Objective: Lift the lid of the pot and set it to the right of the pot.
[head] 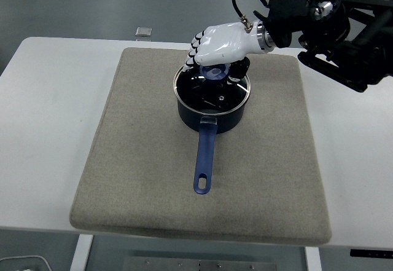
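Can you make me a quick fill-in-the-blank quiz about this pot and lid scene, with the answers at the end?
1. The pot stands on a ____ mat that covers the middle of the white table.
2. The pot's long blue handle points toward the table's ____ edge.
3. The right hand is above the ____ of the pot, at its blue knob.
4. The small object at the table's far edge lies to the ____ of the pot.

Missing words: beige; near; lid; left
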Tool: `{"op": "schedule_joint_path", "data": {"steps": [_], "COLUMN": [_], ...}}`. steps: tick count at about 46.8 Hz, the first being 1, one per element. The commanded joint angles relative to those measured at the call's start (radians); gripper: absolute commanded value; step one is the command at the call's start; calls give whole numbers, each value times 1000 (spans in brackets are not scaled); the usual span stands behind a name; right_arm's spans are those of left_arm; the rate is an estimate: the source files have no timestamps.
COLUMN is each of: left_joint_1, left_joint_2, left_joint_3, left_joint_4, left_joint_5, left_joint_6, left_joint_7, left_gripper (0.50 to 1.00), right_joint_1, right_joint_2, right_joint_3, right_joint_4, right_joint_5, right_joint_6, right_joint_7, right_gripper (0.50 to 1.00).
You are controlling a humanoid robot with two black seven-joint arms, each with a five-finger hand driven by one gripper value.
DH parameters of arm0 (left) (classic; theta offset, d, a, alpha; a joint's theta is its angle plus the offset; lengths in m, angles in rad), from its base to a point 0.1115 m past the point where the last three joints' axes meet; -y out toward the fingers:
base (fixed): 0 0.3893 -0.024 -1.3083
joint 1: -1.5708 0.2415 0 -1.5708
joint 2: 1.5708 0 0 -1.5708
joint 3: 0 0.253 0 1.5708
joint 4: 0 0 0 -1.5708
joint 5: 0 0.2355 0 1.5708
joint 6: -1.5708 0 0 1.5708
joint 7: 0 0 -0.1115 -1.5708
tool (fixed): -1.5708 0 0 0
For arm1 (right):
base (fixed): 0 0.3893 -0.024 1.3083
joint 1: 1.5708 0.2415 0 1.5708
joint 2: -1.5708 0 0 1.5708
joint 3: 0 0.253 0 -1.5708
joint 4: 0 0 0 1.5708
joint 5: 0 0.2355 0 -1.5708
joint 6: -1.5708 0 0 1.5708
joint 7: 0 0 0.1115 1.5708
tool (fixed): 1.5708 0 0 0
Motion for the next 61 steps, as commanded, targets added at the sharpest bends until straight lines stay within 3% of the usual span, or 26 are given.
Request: {"op": "schedule_joint_path", "data": {"steps": [1, 21, 25, 30, 48, 50, 52, 54, 55, 61], "left_joint_1": [1, 1, 1, 0, 1, 0, 1, 1, 1, 0], "left_joint_2": [0, 0, 0, 0, 0, 0, 0, 0, 0, 0], "left_joint_3": [0, 0, -1, 0, 0, -1, 0, 0, 0, 0], "left_joint_4": [0, 0, 0, 0, 0, 0, 0, 0, 0, 0], "left_joint_5": [0, 0, 0, 0, 0, 0, 0, 0, 0, 0], "left_joint_6": [0, 0, 0, 0, 0, 0, 0, 0, 0, 0], "left_joint_7": [0, 0, 0, 0, 0, 0, 0, 0, 0, 0], "left_gripper": [1000, 1000, 1000, 1000, 1000, 1000, 1000, 1000, 1000, 1000], "right_joint_1": [-1, -1, -1, 4, -7, -10, -8, -7, -5, -4], "right_joint_2": [0, 0, 1, 0, 1, 1, 1, 1, 1, 1], "right_joint_3": [-16, -26, -26, -26, -21, -18, -18, -18, -18, -15], "right_joint_4": [-7, -6, -6, -3, 2, 2, 2, 3, 5, 5], "right_joint_5": [-5, -4, -2, 4, 9, 10, 10, 10, 12, 12], "right_joint_6": [-25, -26, -20, -10, 13, 15, 15, 16, 18, 36], "right_joint_7": [0, 0, 0, 0, 0, 0, 0, 0, 0, 0], "right_gripper": [901, 897, 881, 781, 764, 738, 681, 579, 500, 500]}}
